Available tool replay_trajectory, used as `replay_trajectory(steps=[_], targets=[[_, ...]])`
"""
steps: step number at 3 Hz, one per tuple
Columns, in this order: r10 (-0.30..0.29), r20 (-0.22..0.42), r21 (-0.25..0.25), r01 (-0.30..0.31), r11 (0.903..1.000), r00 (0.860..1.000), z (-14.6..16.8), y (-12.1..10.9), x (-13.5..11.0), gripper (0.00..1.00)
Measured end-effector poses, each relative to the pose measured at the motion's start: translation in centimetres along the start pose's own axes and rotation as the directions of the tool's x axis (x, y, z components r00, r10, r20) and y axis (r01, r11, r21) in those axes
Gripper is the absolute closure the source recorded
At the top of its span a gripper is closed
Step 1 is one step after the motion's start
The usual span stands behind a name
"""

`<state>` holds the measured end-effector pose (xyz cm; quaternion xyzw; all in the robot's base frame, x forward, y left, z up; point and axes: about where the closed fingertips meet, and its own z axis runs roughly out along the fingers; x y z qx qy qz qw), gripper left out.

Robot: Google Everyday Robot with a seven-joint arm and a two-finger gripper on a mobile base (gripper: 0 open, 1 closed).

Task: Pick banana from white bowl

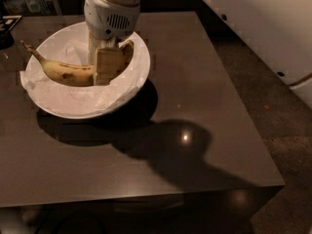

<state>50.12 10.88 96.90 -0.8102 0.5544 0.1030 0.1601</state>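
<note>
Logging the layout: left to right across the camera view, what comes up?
Banana stem → end effector, shut on the banana above the white bowl → glare spot on the table → robot's white body.

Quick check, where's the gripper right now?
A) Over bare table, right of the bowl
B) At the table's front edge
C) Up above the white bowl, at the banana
C: the gripper is up above the white bowl, closed on the banana, whose stem points left.

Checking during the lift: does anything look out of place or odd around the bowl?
Only small things: the paper towel hangs over the white bowl's left rim, and the banana, held between the end effector's fingers, pokes its stem past that rim.
</note>
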Motion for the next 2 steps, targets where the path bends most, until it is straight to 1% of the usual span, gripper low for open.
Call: replay_trajectory(steps=[1,2], targets=[[0.043,0.025,-0.019,-0.043,0.9989,0.999,-0.20,3.86,1.23,1.00],[0.047,0.024,-0.021,-0.047,0.9987,0.999,-0.07,3.95,1.40,1.00]])
